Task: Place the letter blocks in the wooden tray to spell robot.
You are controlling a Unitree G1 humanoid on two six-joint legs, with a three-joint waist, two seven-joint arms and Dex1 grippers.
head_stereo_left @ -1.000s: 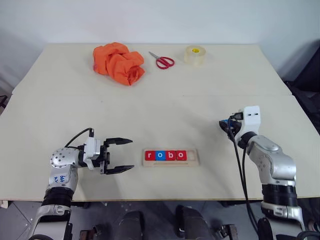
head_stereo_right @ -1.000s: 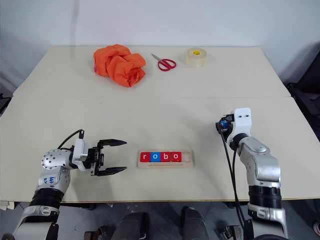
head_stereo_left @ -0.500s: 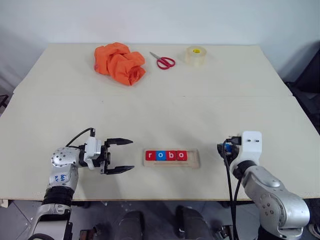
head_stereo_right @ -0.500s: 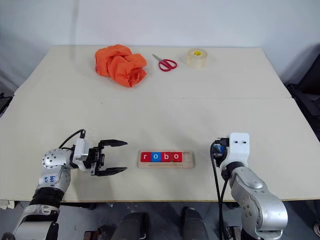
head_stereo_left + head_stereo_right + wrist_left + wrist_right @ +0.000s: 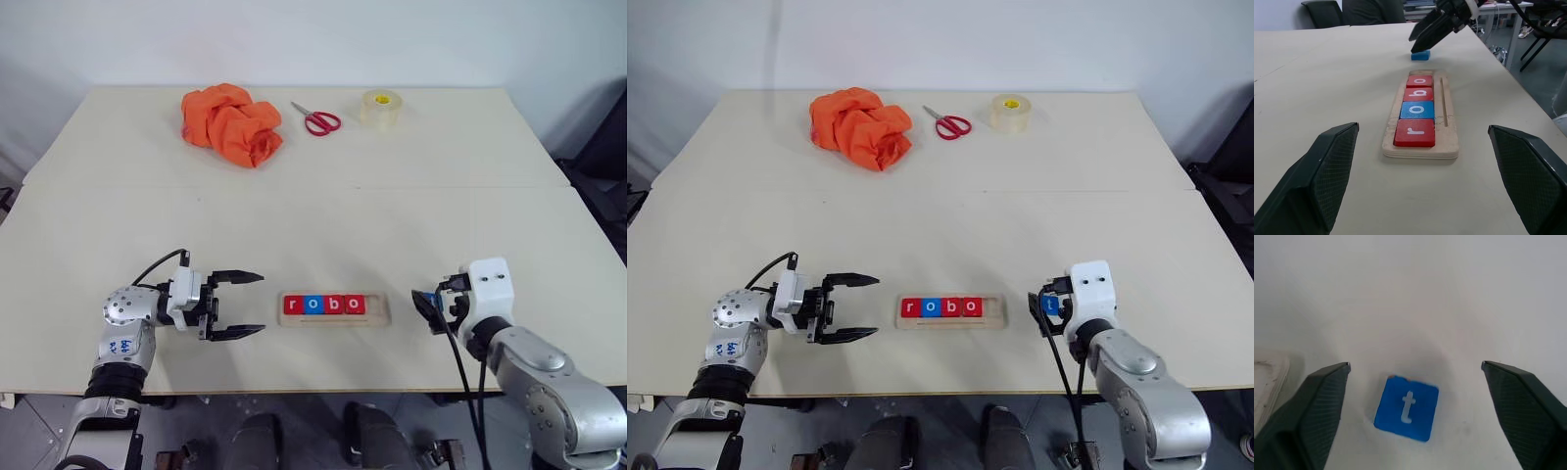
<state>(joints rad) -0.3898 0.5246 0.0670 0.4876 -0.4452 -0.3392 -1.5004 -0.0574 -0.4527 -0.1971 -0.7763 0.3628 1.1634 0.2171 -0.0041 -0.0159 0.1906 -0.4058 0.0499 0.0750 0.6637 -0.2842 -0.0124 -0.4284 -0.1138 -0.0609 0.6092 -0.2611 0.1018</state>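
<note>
Head stereo pair — high vantage, looking forward and down over the whole worktop (image 5: pixel 323 215), far edge to near edge; the two eyes share nearly the same field. Left wrist view — low and near the surface, facing lengthwise along the wooden tray (image 5: pixel 1421 147) toward the right tool (image 5: pixel 1415 46). Right wrist view — close above the worktop, looking down on the blue t block (image 5: pixel 1406 407), which the left wrist view (image 5: pixel 1421 55) and right eye view also include.

A pale beige table (image 5: pixel 411 211) stands against a plain white wall (image 5: pixel 313 39)
</note>
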